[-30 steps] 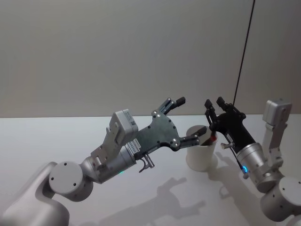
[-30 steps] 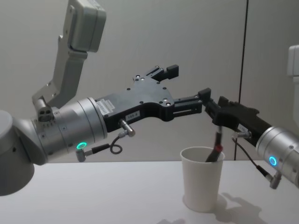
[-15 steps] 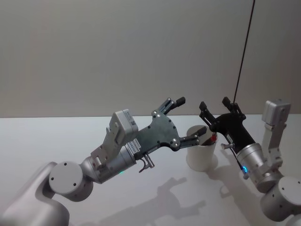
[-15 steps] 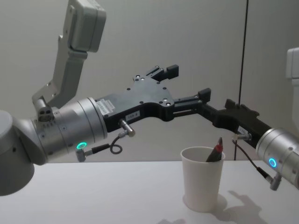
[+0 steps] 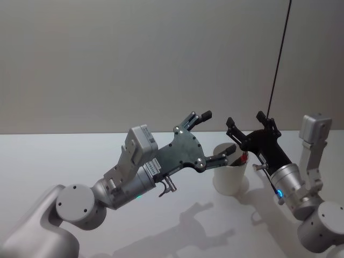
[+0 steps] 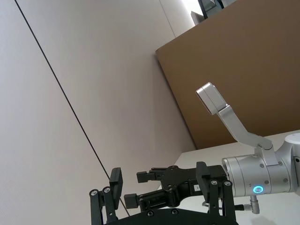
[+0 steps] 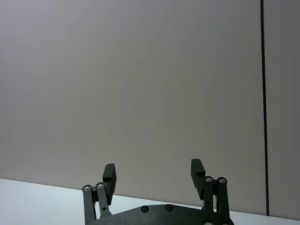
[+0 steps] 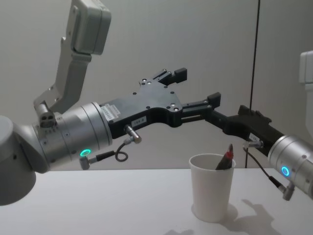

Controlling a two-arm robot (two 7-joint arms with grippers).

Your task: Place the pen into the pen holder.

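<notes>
White paper pen holder (image 8: 212, 187) stands on table (image 8: 98, 205), at 5 o'clock in my chest view. Pen (image 8: 225, 159) inside, leaning on rim, red-and-dark tip poking out toward 1 o'clock. I judge placement done; only retreat left.

Right gripper (image 5: 246, 121) above cup at 1 o'clock, fingers spread wide, holding nothing. Left gripper (image 8: 198, 85) hovers at cup's 11 o'clock, fingers apart, empty.

Small white label on left gripper body; I can't read it.

Bare lab-like test room, plain grey wall (image 5: 107, 59), white table (image 5: 64, 156)
</notes>
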